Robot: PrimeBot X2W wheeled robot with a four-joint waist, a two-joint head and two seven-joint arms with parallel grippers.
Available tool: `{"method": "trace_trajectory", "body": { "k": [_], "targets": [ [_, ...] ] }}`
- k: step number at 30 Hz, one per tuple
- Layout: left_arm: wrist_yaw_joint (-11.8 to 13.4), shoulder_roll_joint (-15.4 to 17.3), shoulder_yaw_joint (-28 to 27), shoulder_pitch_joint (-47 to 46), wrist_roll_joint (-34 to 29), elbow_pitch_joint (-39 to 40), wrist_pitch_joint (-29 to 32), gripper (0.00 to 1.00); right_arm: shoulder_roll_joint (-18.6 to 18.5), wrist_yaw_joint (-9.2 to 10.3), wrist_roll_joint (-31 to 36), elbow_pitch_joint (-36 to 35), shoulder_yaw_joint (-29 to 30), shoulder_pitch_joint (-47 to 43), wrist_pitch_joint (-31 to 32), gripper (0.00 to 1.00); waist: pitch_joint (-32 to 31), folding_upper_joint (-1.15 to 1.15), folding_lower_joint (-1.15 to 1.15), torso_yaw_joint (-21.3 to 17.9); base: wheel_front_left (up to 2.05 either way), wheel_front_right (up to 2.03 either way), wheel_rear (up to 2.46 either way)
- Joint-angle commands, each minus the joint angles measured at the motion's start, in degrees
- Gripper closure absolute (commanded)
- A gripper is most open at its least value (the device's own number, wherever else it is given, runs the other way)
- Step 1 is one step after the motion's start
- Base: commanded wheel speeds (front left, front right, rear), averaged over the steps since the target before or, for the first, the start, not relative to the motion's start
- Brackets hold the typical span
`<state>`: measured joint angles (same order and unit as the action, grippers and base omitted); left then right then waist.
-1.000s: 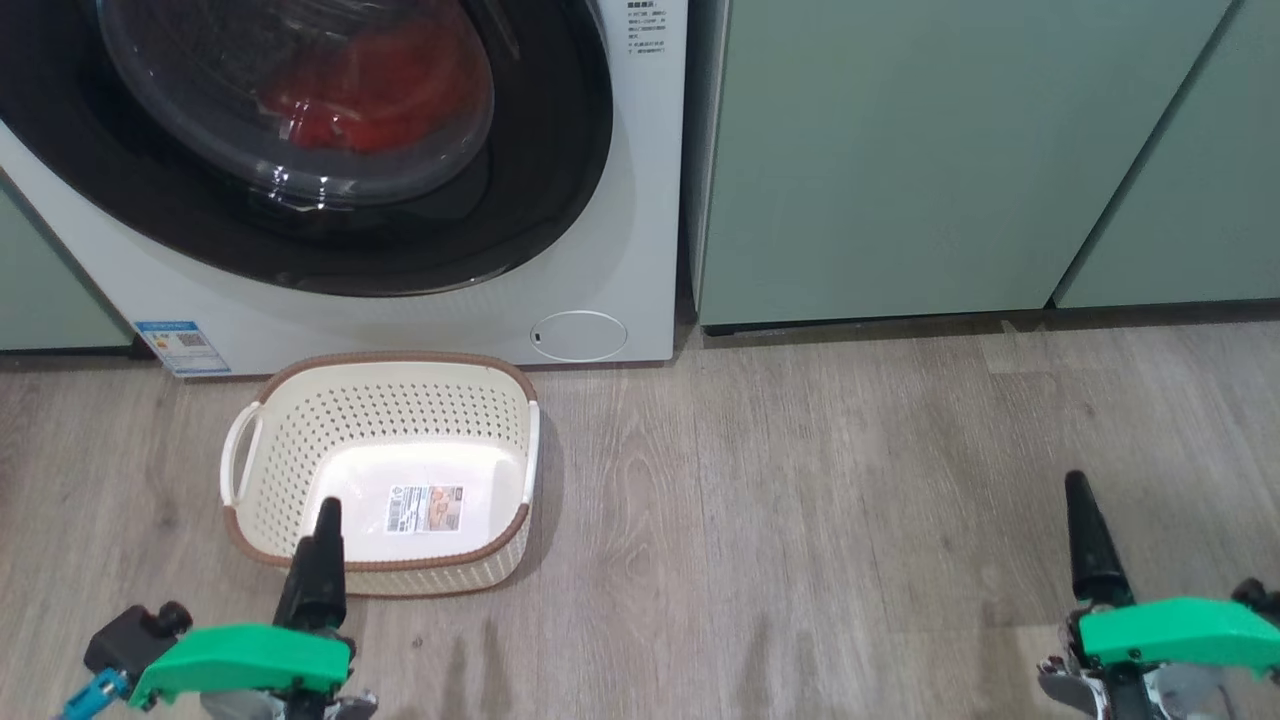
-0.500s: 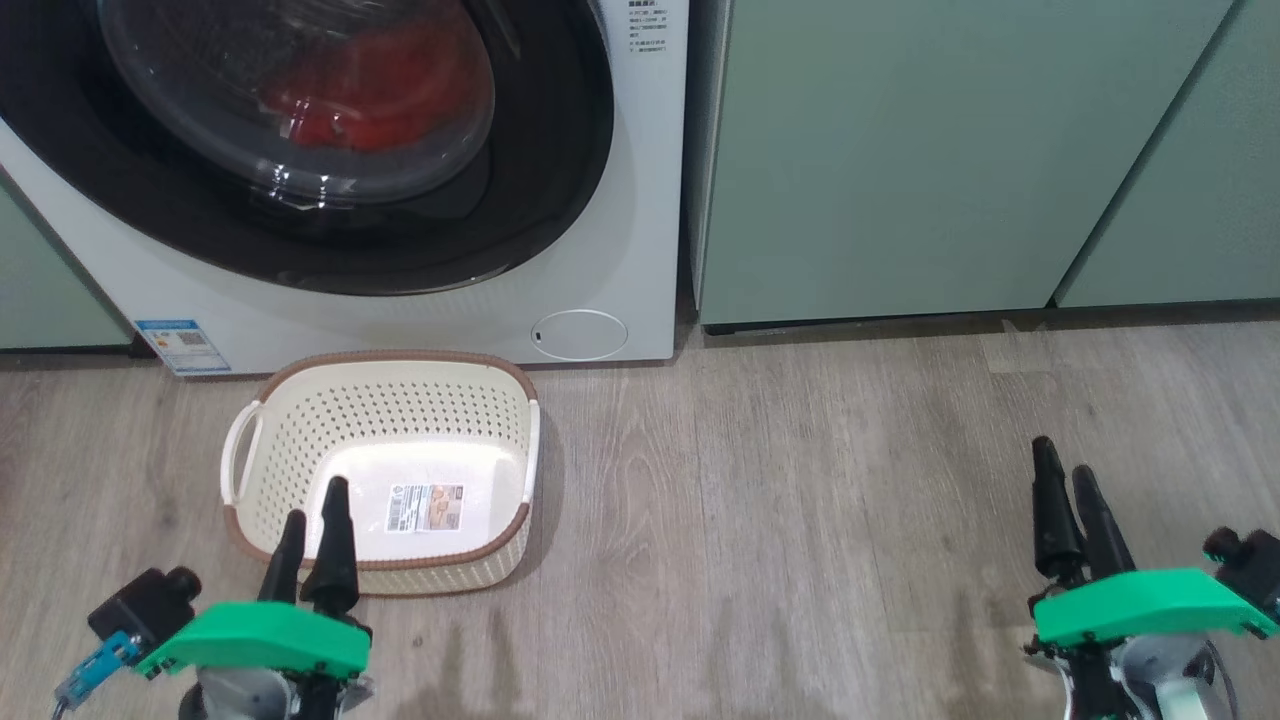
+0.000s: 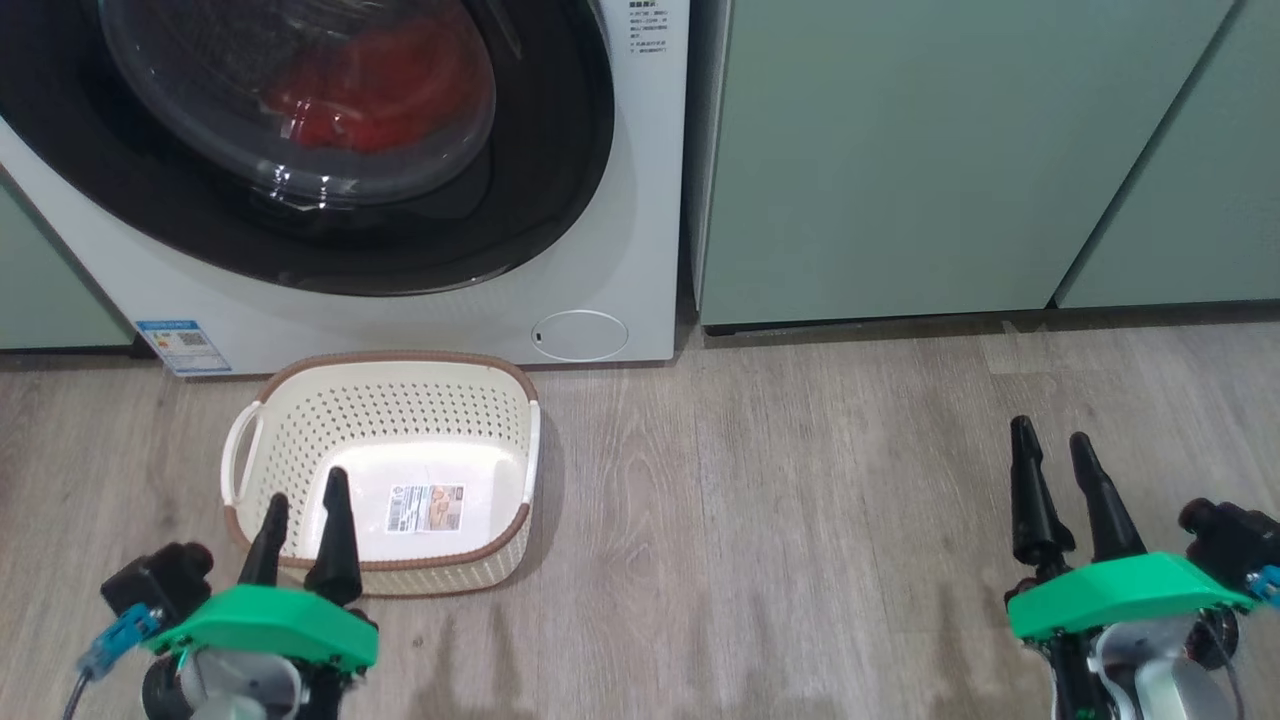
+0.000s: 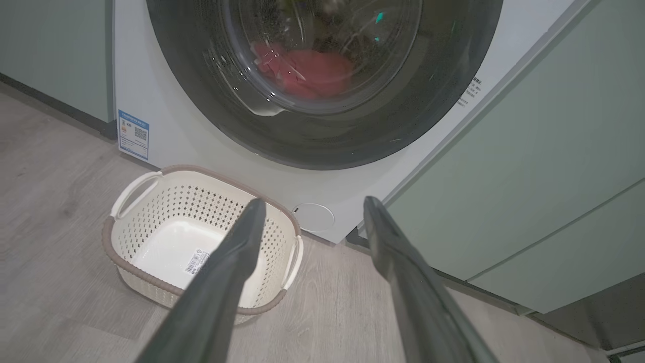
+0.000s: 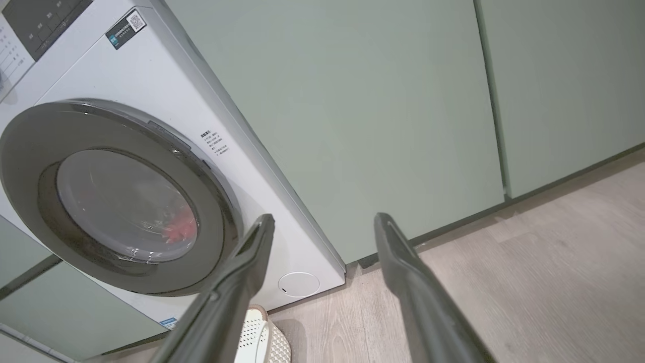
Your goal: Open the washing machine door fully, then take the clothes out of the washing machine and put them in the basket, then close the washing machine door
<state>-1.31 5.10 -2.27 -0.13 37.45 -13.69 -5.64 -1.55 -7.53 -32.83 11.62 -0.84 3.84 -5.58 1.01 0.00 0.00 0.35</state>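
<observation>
The washing machine (image 3: 620,250) filled the upper left of the head view. The washing machine door (image 3: 540,200) was shut, so no step was done yet. The clothes (image 3: 380,90) lay behind its glass. The basket (image 3: 400,356) stood empty at lower left. The left gripper (image 3: 306,488) and the right gripper (image 3: 1050,432), in the bottom corners, were spread wide and held nothing.

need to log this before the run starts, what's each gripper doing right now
left gripper: open, holding nothing
right gripper: open, holding nothing
</observation>
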Motion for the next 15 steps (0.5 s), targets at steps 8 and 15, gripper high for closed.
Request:
{"method": "trace_trajectory", "body": {
  "k": [8,15],
  "targets": [
    [2.2,2.3,0.4,-3.7,-6.8,2.3,-2.0,0.00,-0.8,0.03,7.6,-3.1,-1.5,3.7,-2.1,0.00,-0.1,0.00,0.00,0.0,0.00,0.00,0.00],
    [3.8,3.2,1.3,-4.5,-11.4,1.9,-3.2,0.00,-0.9,0.03,12.5,-2.7,-1.8,3.9,-3.3,0.00,-0.2,0.00,0.00,0.1,0.00,0.00,0.00]
  ]
}}
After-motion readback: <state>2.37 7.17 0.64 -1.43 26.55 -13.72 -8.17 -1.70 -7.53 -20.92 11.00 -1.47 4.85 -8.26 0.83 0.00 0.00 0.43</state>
